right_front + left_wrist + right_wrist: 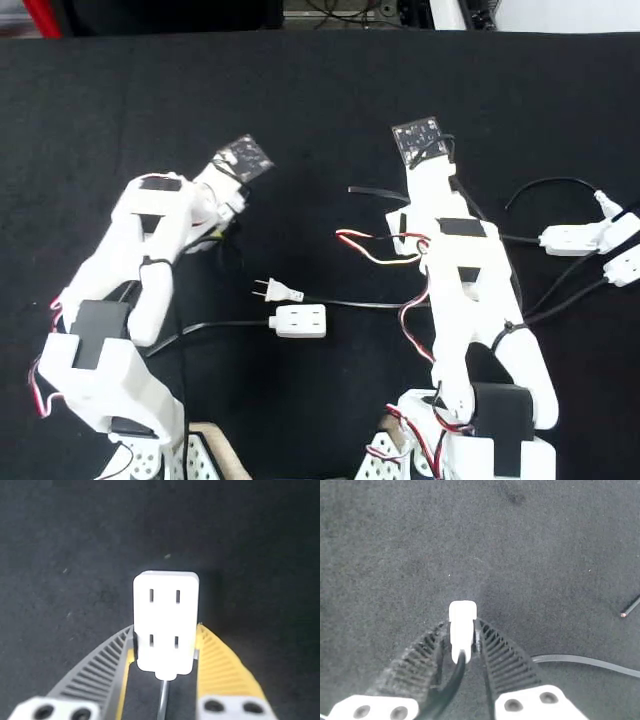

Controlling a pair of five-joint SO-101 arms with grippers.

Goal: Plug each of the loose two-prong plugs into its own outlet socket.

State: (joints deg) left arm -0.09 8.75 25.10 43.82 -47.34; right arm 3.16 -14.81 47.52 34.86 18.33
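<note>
Over toward the desk's left edge: clamping a white plastic socket block in the left gripper, fingers closed tight on its sides, both slot pairs facing the wrist camera. Around the middle of the black-cloth desk: seeing a loose white two-prong plug lying flat, prongs pointing at the left edge, just beside a second white socket block, apparently not touching it. Right of centre: pinching a small white plug on a black cable in the right gripper, nearly shut around it, prongs hidden. By the right edge: spotting a cluster of white sockets and plugs.
</note>
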